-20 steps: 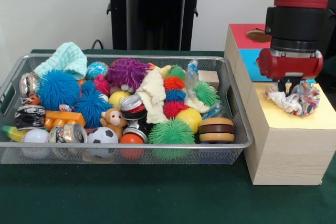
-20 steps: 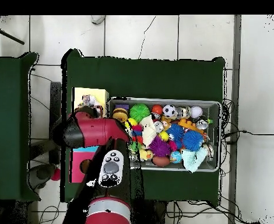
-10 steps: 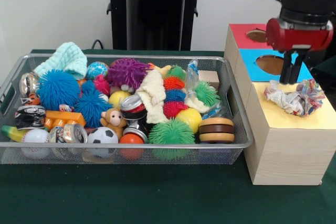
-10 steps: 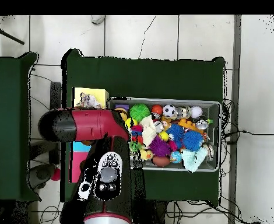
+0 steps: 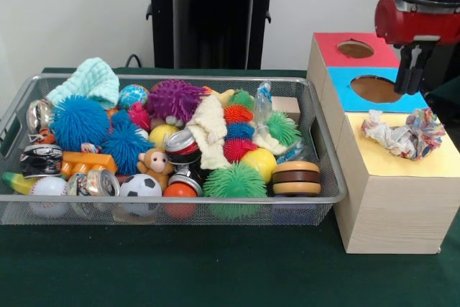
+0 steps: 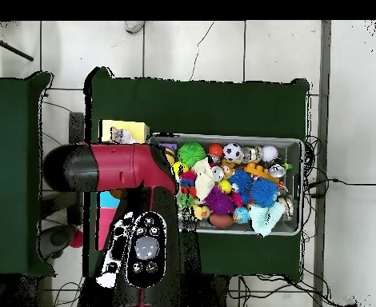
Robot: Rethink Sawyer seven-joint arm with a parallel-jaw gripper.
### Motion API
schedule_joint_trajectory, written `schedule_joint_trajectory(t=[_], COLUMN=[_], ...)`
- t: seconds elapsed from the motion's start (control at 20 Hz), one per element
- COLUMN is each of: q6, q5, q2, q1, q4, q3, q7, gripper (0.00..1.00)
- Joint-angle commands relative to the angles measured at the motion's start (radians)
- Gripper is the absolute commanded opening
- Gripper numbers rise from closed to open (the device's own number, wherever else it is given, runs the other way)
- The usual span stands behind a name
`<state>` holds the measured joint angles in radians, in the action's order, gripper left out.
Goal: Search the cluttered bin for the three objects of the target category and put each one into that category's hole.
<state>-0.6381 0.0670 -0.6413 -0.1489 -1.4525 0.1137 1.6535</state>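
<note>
A rope toy (image 5: 402,134), white with multicolour strands, lies on the yellow surround (image 5: 402,163) of the pale wood box and covers the hole, which is hidden. It also shows in the overhead view (image 6: 121,137). My gripper (image 5: 412,80) hangs above and behind it, over the blue section, closed and empty. In the overhead view the arm hides the gripper. The wire mesh bin (image 5: 325,193) holds several toys; I cannot make out another rope toy in it. A cream knitted cloth (image 5: 209,131) lies in its middle.
The blue-surround hole (image 5: 374,89) and the red-surround hole (image 5: 355,49) are behind the yellow section. The bin (image 6: 297,144) holds spiky pom balls, cans, a soccer ball (image 5: 139,186), a toy monkey (image 5: 153,163) and a mint cloth (image 5: 90,81). The pedestal (image 5: 212,16) stands behind.
The gripper let go of the rope toy and rose up and back toward the blue section. The toy stays on the yellow top.
</note>
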Motion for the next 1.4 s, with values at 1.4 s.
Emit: schedule_joint_trajectory(t=[1.4], q6=[0.224], q5=[0.088], q2=[0.046], q1=[0.094], q4=[-0.156], q3=[-0.125], q7=[0.197], gripper=[0.0])
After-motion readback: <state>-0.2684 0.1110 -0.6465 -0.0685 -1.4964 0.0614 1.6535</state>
